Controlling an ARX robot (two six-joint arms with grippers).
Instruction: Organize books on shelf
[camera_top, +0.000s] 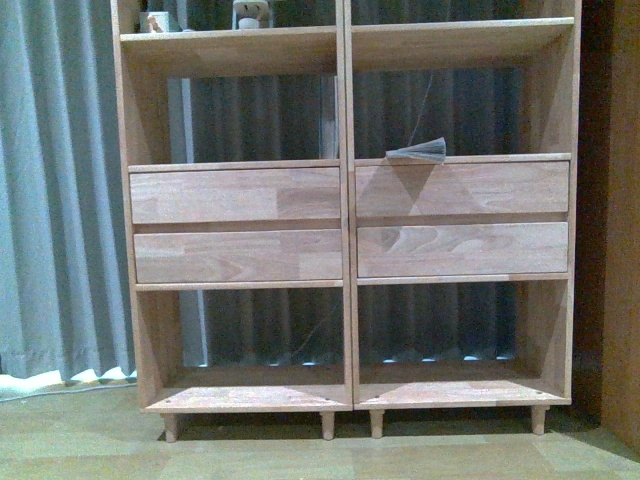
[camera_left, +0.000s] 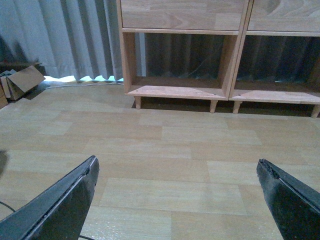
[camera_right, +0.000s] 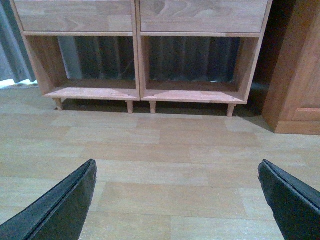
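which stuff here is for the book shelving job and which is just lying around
For the job: shelf; book lying above the right drawers.
Just around: cardboard box, curtain, wooden cabinet, small items on the top board.

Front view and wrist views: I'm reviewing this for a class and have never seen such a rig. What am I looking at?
The machine has two arms, each ending in jaws. The front view comes from a camera on its body and shows the shelf, with one greyish-teal book lying on the board above the right-hand drawers. Each wrist view looks out from a camera on one arm, toward the floor and the shelf's bottom. The dark wedges there are the jaws of the left gripper and the right gripper. Both stand wide open and hold nothing.
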